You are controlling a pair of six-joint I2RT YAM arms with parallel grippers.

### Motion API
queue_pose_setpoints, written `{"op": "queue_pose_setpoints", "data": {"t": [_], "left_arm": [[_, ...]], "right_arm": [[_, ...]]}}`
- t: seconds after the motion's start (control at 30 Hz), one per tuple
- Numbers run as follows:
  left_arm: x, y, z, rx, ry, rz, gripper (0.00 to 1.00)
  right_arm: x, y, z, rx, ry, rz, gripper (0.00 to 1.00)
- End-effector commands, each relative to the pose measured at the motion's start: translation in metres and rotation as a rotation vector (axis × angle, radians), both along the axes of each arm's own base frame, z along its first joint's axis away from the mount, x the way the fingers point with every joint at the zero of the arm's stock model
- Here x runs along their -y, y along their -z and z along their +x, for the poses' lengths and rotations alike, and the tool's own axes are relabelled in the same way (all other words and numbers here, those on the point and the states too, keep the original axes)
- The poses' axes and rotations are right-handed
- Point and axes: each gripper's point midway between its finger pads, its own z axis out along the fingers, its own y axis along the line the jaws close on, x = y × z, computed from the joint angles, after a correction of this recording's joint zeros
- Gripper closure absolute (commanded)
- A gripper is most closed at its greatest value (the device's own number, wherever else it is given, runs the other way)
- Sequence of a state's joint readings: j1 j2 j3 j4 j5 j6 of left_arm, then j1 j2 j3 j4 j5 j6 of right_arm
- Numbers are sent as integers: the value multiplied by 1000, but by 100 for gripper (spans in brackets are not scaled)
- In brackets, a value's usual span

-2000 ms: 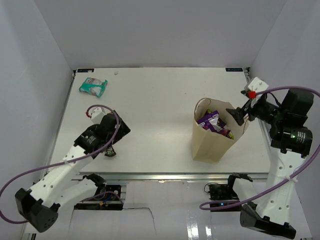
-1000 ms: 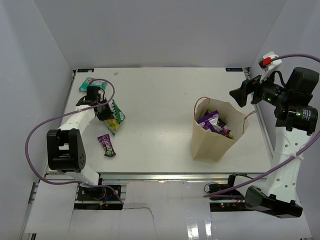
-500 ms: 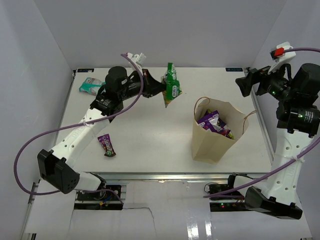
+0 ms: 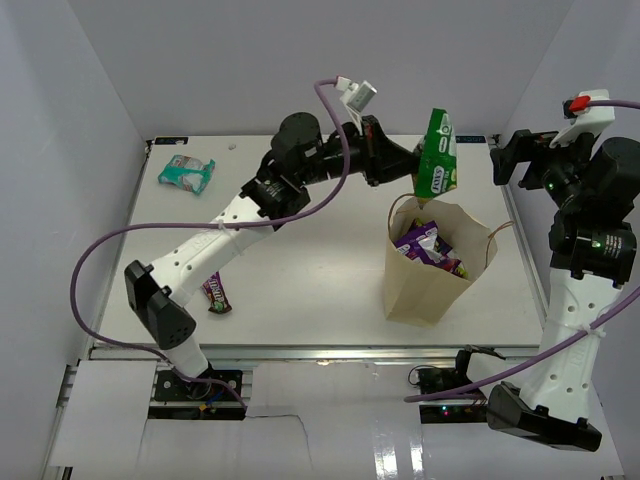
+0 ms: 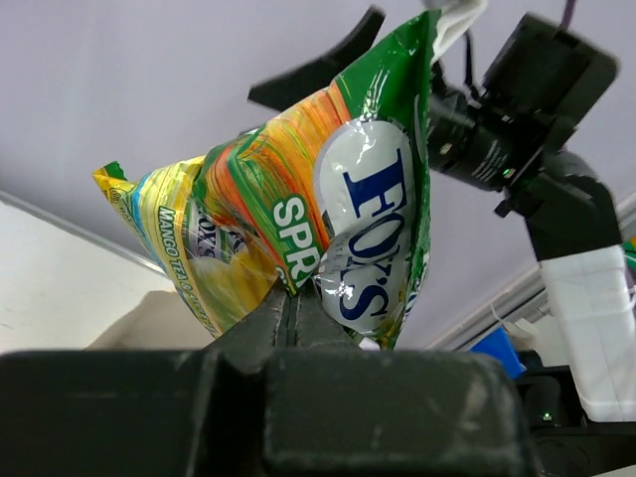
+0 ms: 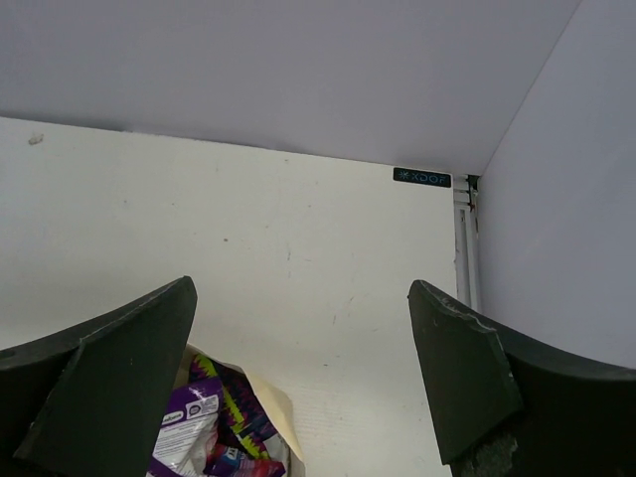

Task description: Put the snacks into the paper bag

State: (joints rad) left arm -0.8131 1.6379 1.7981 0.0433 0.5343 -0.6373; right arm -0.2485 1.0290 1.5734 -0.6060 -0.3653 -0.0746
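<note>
My left gripper (image 4: pixel 411 166) is shut on the green-yellow bag (image 4: pixel 437 155), which hangs in the air just above the back edge of the paper bag's mouth. In the left wrist view the green-yellow bag (image 5: pixel 328 214) fills the frame, pinched at its lower edge by my left gripper (image 5: pixel 295 298). The tan paper bag (image 4: pixel 420 285) stands upright at the right of the table with purple packets (image 4: pixel 424 242) inside. My right gripper (image 4: pixel 499 161) is open and empty, raised behind and to the right of the bag. Its wrist view shows the bag's rim (image 6: pixel 266 405) and purple packets (image 6: pixel 194 427) below my right gripper (image 6: pixel 298 338).
A teal-white bag (image 4: pixel 186 173) lies at the table's back left corner. A small purple bar (image 4: pixel 216 292) lies near the front left, partly behind the left arm. The enclosure's white walls stand close on three sides. The left arm stretches across the table's middle.
The left arm has swung right and higher, carrying the green-yellow bag from over the table's middle to above the paper bag. The right gripper has drawn back slightly to the right.
</note>
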Motion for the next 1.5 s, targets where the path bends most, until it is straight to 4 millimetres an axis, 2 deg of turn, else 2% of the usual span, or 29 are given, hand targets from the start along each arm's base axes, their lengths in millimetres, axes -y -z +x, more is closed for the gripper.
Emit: {"op": "queue_pose_setpoints", "data": {"t": [0.0, 0.17, 0.27, 0.3, 0.37, 0.43, 0.53, 0.6, 0.63, 0.67, 0.7, 0.73, 0.77, 0.8, 0.83, 0.87, 0.9, 0.93, 0.97, 1.0, 1.03, 1.07, 1.1, 1.17, 1.27, 1.4, 1.47], "left_arm": [[25, 9, -7, -23, 73, -6, 100], [48, 35, -9, -73, 112, 37, 99], [54, 49, -7, -105, 101, 73, 79], [55, 51, -6, -113, 89, 79, 63], [56, 52, -7, -125, 76, 99, 49], [55, 46, -4, -110, 53, 98, 39], [50, 25, -6, -68, 43, 77, 36], [41, 3, -10, -33, 23, 58, 36], [34, 1, -4, -11, -31, 84, 36], [25, -4, 0, 13, -83, 96, 36], [3, -21, -3, 41, -151, 90, 36], [-12, -17, 4, 64, -235, 126, 36], [-52, 2, 19, 8, -428, 193, 36], [-77, 20, 30, -32, -545, 240, 36], [-104, 54, 34, -130, -647, 322, 34], [-151, 80, 53, -218, -841, 370, 30], [-191, 124, 46, -315, -923, 435, 26], [-219, 161, 38, -453, -982, 483, 26], [-260, 187, 44, -537, -1080, 502, 21], [-282, 210, 37, -586, -1121, 528, 18], [-307, 251, 19, -651, -1156, 592, 16], [-334, 269, 19, -710, -1227, 604, 15], [-346, 304, 9, -773, -1223, 672, 15], [-369, 331, 3, -859, -1262, 710, 14], [-379, 378, -8, -976, -1236, 834, 16], [-380, 411, -7, -1048, -1218, 918, 23], [-383, 422, -7, -1074, -1218, 945, 26]], "right_arm": [[13, -24, -2, 87, 83, -1, 7], [17, -27, -2, 93, 109, 0, 7], [17, -26, -2, 91, 108, 3, 7], [16, -26, -2, 90, 106, 5, 7], [16, -24, -1, 83, 104, 6, 7], [15, -23, 0, 80, 99, 7, 7], [12, -22, 0, 79, 75, -3, 7], [2, -20, -2, 82, 6, -44, 3], [-4, -21, -6, 94, -37, -73, 2], [-21, -16, -10, 92, -146, -97, 4], [-29, -14, -15, 99, -205, -127, 5], [-37, -13, -19, 115, -264, -176, 5], [-48, -7, -24, 102, -335, -169, 5], [-49, -3, -23, 86, -348, -165, 5], [-48, 3, -19, 61, -347, -144, 5], [-44, 8, -15, 42, -324, -133, 5], [-40, 16, -9, 12, -305, -114, 5], [-36, 20, -5, -8, -277, -94, 5], [-36, 23, -3, -19, -279, -87, 5], [-35, 25, -2, -27, -279, -81, 5], [-36, 29, 0, -38, -285, -71, 5], [-36, 31, 2, -42, -286, -62, 5], [-36, 33, 3, -47, -285, -59, 5], [-35, 36, 5, -54, -280, -56, 5], [-31, 38, 6, -58, -266, -66, 5], [-30, 41, 5, -55, -262, -88, 5], [-29, 44, 4, -60, -256, -88, 5]]}}
